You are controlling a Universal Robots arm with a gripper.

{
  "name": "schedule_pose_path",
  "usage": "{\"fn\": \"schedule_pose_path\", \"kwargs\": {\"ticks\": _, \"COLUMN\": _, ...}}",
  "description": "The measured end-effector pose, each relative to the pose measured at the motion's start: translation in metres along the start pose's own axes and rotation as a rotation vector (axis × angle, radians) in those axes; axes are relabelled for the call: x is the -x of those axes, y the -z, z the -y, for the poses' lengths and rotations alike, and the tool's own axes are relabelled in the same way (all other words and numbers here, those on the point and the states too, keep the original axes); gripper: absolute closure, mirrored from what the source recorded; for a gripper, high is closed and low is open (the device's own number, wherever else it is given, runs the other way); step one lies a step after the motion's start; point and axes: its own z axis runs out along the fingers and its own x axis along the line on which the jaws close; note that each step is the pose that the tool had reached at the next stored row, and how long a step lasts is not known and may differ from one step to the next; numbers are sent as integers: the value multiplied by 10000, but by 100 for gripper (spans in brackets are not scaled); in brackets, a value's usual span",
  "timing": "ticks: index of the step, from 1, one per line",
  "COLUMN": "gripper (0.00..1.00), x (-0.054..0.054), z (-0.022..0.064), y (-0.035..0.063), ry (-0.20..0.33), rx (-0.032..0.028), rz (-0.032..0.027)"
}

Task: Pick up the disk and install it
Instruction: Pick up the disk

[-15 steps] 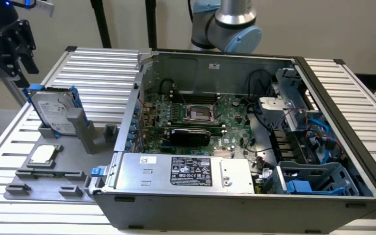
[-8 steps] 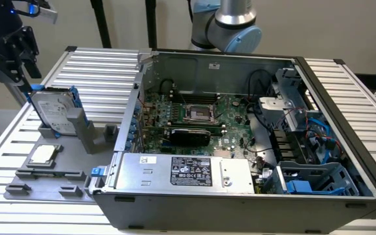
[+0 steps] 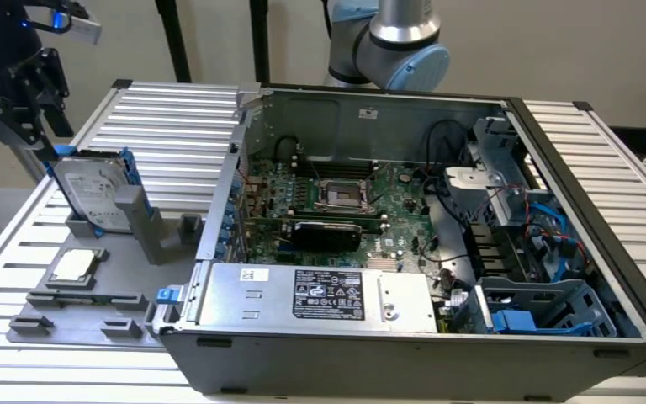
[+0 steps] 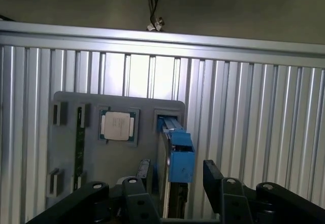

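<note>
My claw (image 3: 37, 135) hangs wide open and holds nothing, close above the disk (image 3: 85, 192) at the exterior view's left end of the table (image 3: 166, 109). The disk stands upright on its edge in a grey holder (image 3: 135, 212), its labelled silver face in sight and its blue frame along the top and far edge. The holder rises from a grey plate (image 3: 76, 318), and the chip (image 3: 76, 265) lies flat on that plate just beside the disk. In my wrist view I look along the disk (image 4: 180, 153) edge-on, and my claw (image 4: 176, 165) lines up with it: one black finger (image 4: 144, 169) to each side, a gap on both sides, touching nothing. I cannot tell whether the tips reach below the disk's top edge. The chip (image 4: 118, 126) lies to the left of it on the plate (image 4: 101, 158). The open case (image 3: 413, 353) sits well apart toward the exterior view's right, with the blue cage (image 3: 548, 307) in its near corner
</note>
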Motion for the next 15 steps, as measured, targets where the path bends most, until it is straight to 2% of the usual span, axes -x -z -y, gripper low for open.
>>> {"fn": "schedule_pose_path", "kwargs": {"ticks": 10, "gripper": 46, "x": 35, "z": 11, "y": -37, "ry": -5, "rx": 9, "rz": 0}}
{"fn": "schedule_pose_path", "kwargs": {"ticks": 15, "gripper": 46, "x": 36, "z": 12, "y": -116, "ry": -69, "rx": 58, "rz": 3}}
